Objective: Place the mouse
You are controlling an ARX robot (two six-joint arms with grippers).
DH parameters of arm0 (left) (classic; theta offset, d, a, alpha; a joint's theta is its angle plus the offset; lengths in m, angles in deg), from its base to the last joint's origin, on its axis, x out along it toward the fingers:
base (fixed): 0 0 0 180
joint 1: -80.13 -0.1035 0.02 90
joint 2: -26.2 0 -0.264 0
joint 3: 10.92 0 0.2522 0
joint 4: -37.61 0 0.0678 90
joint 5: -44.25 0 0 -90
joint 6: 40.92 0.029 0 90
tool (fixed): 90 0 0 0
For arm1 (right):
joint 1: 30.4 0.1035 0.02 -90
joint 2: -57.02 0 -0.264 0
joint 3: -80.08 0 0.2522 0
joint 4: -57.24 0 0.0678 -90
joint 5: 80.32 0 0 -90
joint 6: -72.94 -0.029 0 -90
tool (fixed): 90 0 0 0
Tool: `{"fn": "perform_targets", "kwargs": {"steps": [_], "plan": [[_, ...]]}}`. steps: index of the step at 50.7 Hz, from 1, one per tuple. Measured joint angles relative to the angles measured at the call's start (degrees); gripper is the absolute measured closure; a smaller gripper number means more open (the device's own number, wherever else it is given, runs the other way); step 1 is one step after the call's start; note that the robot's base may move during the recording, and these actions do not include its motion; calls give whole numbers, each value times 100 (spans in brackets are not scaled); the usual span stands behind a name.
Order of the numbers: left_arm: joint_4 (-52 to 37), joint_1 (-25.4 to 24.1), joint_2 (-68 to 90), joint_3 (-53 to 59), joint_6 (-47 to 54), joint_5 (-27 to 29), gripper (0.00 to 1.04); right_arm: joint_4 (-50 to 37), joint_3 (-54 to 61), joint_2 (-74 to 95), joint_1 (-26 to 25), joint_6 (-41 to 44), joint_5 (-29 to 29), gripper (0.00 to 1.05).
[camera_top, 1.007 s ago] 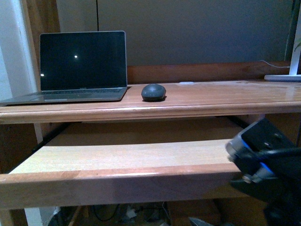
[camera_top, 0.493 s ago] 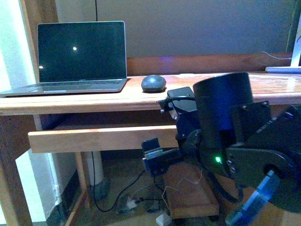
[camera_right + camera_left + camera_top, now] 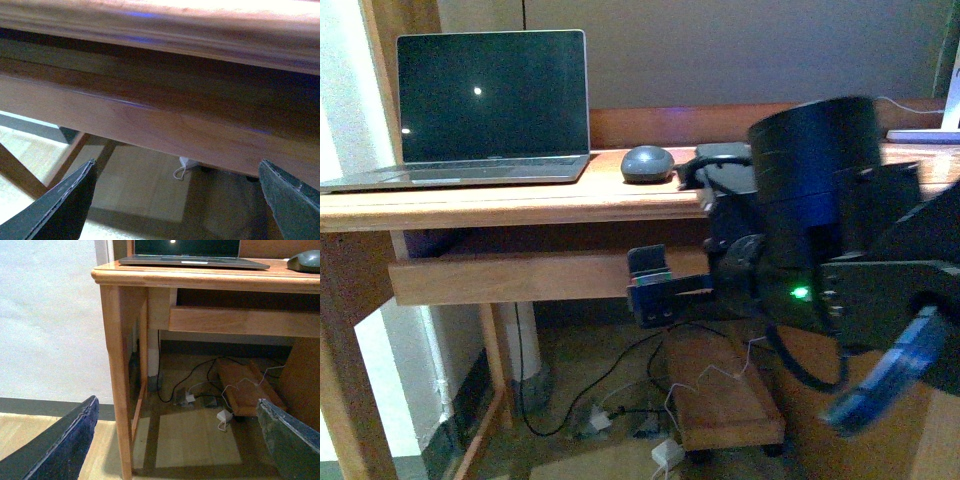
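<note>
The dark grey mouse (image 3: 647, 163) lies on the wooden desktop (image 3: 520, 205), just right of the open laptop (image 3: 490, 100). It also shows at the edge of the left wrist view (image 3: 306, 261). My right arm (image 3: 810, 230) fills the right of the front view, and its gripper end (image 3: 652, 288) sits below the desktop by the drawer front (image 3: 520, 278). The right gripper (image 3: 177, 205) is open and empty under the drawer front (image 3: 150, 125). The left gripper (image 3: 177, 450) is open and empty, low and back from the desk, and does not show in the front view.
Cables and a white plug (image 3: 222, 416) lie on the floor under the desk. A low wooden stand (image 3: 725, 395) sits there too. The desk leg (image 3: 117, 375) stands at the left corner. A white lamp base (image 3: 920, 133) is at the far right of the desktop.
The front view is about as near the desk as before. The pulled-out tray now shows as a narrow front under the desktop. My right arm has risen into view. The mouse has not moved.
</note>
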Motion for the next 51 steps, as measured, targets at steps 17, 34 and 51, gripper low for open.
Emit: {"fn": "perform_targets", "kwargs": {"steps": [17,34,51], "plan": [[0,0,0,0,0,0,8,586,2651,-3475,-66,-914,-295,7],[0,0,0,0,0,0,8,2365,4642,-7587,17,-1663,7,7],[0,0,0,0,0,0,8,3626,5429,-9801,-1259,-1902,-1056,8]]}}
